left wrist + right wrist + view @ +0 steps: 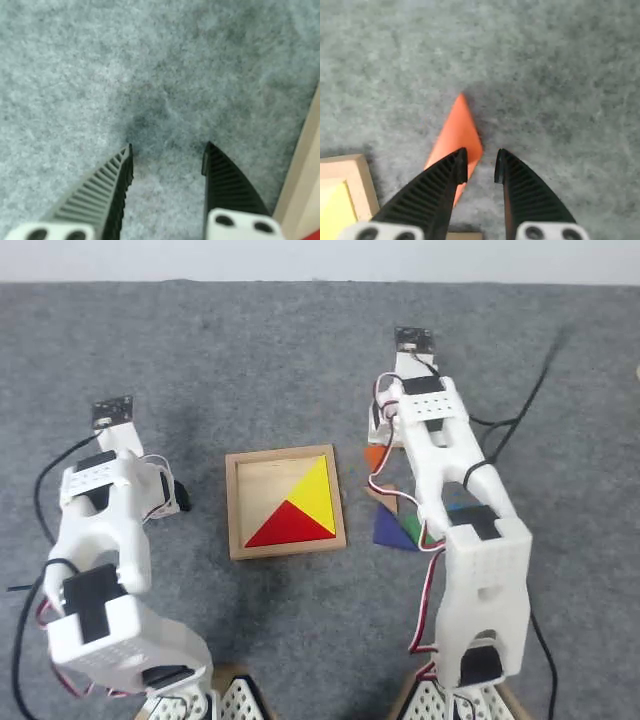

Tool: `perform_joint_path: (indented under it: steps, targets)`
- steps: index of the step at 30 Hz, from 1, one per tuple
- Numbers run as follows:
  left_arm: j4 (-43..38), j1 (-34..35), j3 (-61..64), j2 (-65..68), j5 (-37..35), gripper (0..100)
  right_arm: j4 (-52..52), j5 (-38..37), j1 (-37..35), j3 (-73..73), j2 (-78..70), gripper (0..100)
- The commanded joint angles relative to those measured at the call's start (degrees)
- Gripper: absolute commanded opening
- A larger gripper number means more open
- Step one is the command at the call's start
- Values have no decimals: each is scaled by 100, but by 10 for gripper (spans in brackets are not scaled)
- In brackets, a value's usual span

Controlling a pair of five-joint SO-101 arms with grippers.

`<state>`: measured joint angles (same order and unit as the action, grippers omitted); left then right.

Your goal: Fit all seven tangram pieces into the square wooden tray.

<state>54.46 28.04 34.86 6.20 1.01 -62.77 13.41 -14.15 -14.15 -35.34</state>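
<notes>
While two of the seven pcs are already lying in the square wooden tray [232, 510], we're hovering our right claw [480, 157] low over the orange triangular piece [457, 132]. That piece is lying flat on the grey felt worktop [200, 360], just beside the tray's far right corner. The claw's fingers are standing only narrowly apart w/ nothing between them. One fingertip is overlapping the orange piece's edge; the other is sitting over bare felt. We're judging this as lining up to straddle a thin, flat piece by its edges. The gap prob. needs widening or shifting first, b/c the piece isn't lying betw. the fingers.

Our left claw [167, 152] is hanging spread wide over bare felt, gripping nothing, near the tray's left wall. It's prob. parked there to be clear of the tray but close enough to steady it.

Inside the tray, the yellow triangular piece [315, 490] is filling the right side and the red triangular piece [288, 527] the near side. They're touching along a diagonal running to the near right corner; the rest is showing bare wood. Outside, by the right arm, the blue triangular piece [388, 528] and green piece [410, 532] are lying touching. Other pcs are partly hiding under that arm, so we aren't counting them.
</notes>
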Motion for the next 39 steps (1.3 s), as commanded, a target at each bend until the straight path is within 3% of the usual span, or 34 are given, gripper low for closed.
perform_joint_path:
  steps: [1,5,16,22,29,39]
  targets:
    - [-70,-26,-4,-62,70,221,-84,-70,198,-97,31,114]
    - [-70,-26,-4,-62,70,221,-84,-70,127,-132,101,114]
    - [-70,-26,-4,-62,70,221,84,-70,-919,-97,1323,120]
    - [-70,-26,-4,-62,70,221,101,-70,-1209,-88,927,120]
    - [-70,-26,-4,-62,70,221,84,-70,-936,-132,31,120]
    - [-70,-26,-4,-62,70,221,66,-308,-127,-88,-13,119]
